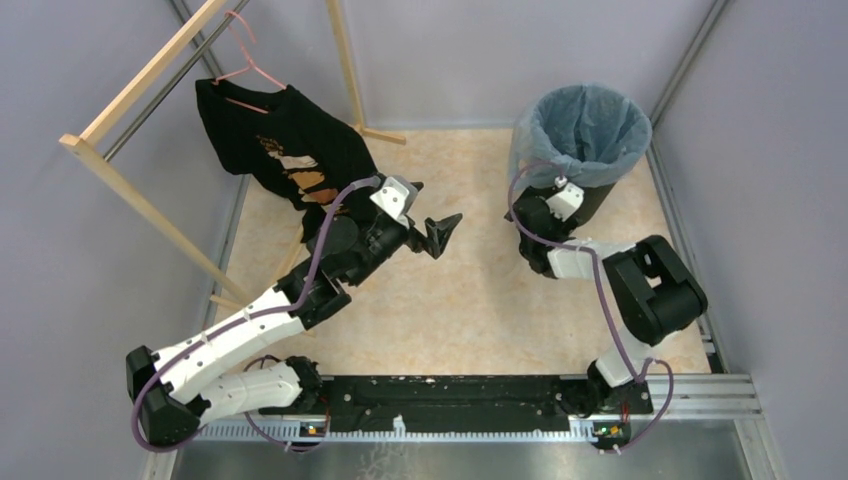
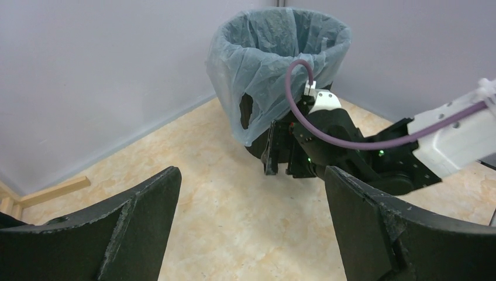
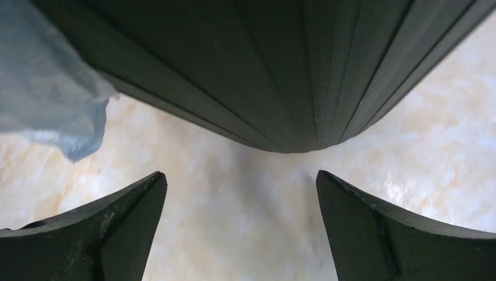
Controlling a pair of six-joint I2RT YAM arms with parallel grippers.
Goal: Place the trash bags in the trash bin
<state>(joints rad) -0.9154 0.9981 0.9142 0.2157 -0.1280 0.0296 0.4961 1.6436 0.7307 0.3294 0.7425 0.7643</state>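
The bin [image 1: 606,196] stands at the far right of the table [image 1: 480,320], close to the wall. The bag [image 1: 585,125] is in the bin. It lines the inside, and its top is folded out over the rim. The thin blue film hangs down the outside, lowest on the left side. In the left wrist view the bag [image 2: 263,70] is wrinkly, and it has a hole in the side. The black bin [image 2: 247,111] shows through that hole.

The right gripper [image 1: 530,240] is low down, just beside the bottom of the bin on its near left side. In the right wrist view the bin [image 3: 263,70] fills the top of the picture, with its ribbed side and round bottom edge. A bit of the bag [image 3: 41,88] hangs at the top left. The right gripper [image 3: 240,228] is wide open. Only bare table shows between its two fingers [image 3: 105,234]. It holds nothing and does not touch the bin.

The left gripper [image 1: 437,235] is over the middle of the table, well apart from the bin, and it points at the bin. It is wide open too, and it holds nothing. In the left wrist view the left gripper [image 2: 251,228] looks across the table at the bin and at the right gripper [image 2: 279,153] beside it.

On the far left a black shirt [image 1: 290,150] hangs on a pink hanger [image 1: 245,60] from a wooden rack [image 1: 150,70].
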